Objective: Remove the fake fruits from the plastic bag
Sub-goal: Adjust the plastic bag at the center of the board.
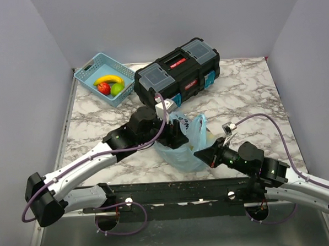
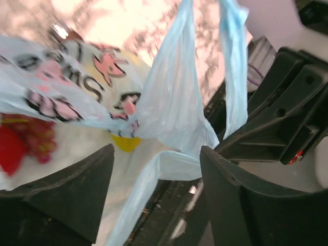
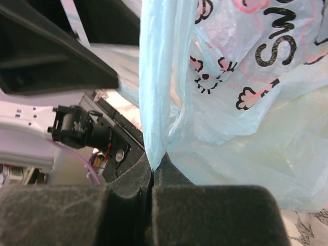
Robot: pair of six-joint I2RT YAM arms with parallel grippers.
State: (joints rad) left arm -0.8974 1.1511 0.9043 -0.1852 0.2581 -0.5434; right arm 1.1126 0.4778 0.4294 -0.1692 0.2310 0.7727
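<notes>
While right claw (image 3: pixel 152 173) clamps plastic bag (image 3: pixel 246 143): a hard pull may tear it.
Left claw (image 2: pixel 156 154): fingers apart; closing could snag bag, missing fake fruits (image 2: pixel 13 151).

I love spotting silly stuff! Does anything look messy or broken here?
Nothing is spilled or broken. The bag just looks crumpled, its handle pinched tight by the right end effector.

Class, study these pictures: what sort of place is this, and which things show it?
Probably a robot testing bench in a lab: a left arm and right arm bolted to a marble-patterned table, plain grey walls closing it in, and staged props, a toolbox, basket and plastic bag.
</notes>
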